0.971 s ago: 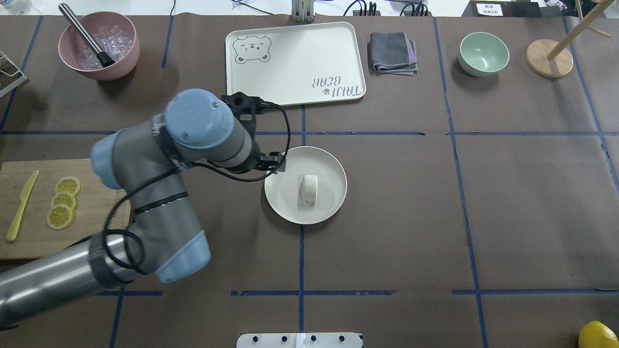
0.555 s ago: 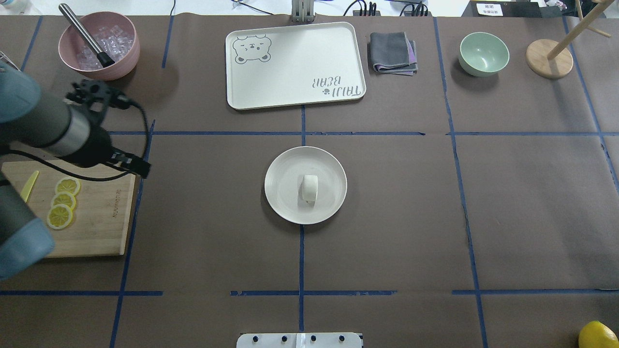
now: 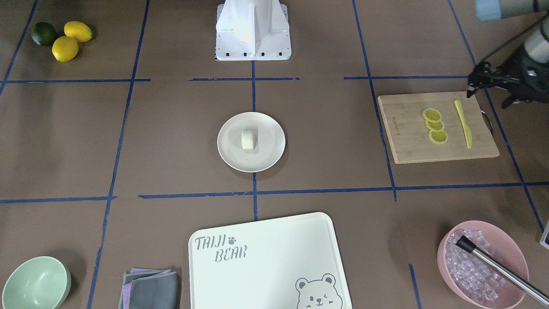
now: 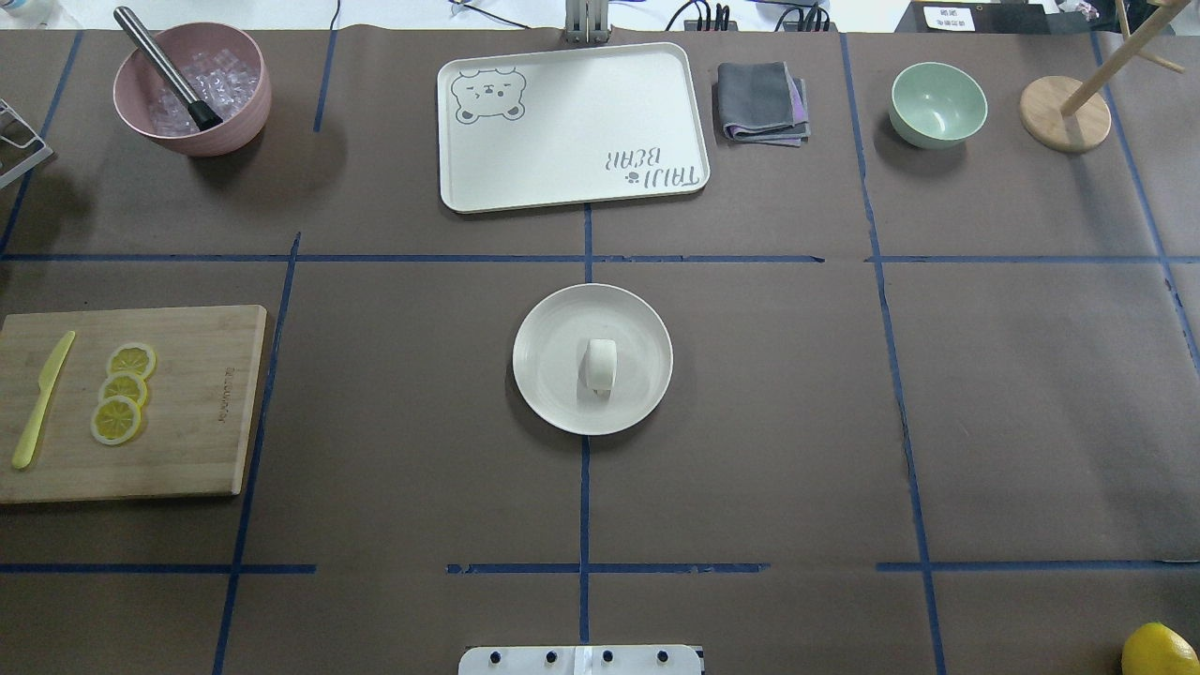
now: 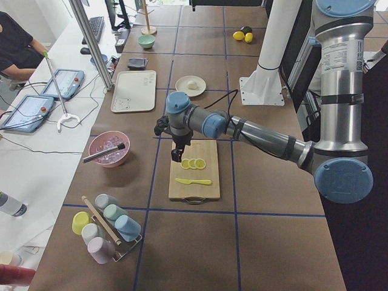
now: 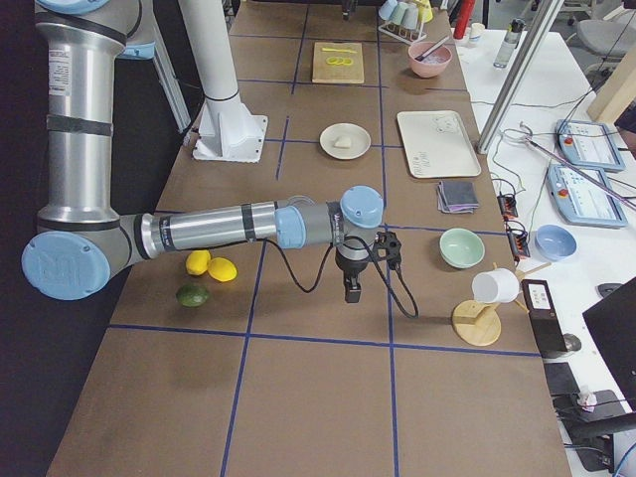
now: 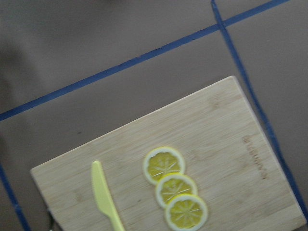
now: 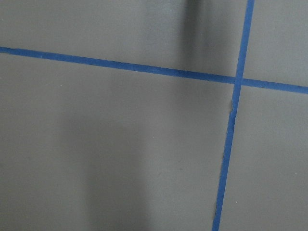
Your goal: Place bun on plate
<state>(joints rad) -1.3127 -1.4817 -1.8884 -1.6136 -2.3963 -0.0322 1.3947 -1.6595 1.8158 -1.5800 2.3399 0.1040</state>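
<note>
Left gripper (image 5: 182, 159) is hanging near the cutting board (image 5: 200, 191) at the desk's left edge; jaw gap cannot be told. Bun (image 4: 600, 366) is lying mid-plate (image 4: 553, 375), between the desk's edges. Right gripper (image 6: 352, 294) is hanging toward the right edge, its jaws equally unreadable.

Bare table (image 4: 394, 394) on every side of plate (image 4: 539, 394); open lanes from robot's side, from left, from right. On plate: bun (image 4: 600, 366) at middle, bare ring round it.

Beyond plate, away from robot: tray (image 4: 572, 127), well apart. Further right: cloth (image 4: 761, 101), green bowl (image 4: 937, 103). Far left: pink bowl (image 4: 192, 89), rod (image 4: 164, 67) sticking out.

Left of plate, well apart: board (image 4: 197, 403) with slices (image 4: 122, 389) and knife (image 4: 42, 398); left arm (image 5: 254, 136) hanging above it.

Far right of plate: right arm (image 6: 229, 224) over bare table, lemons (image 6: 199, 261) near.
</note>
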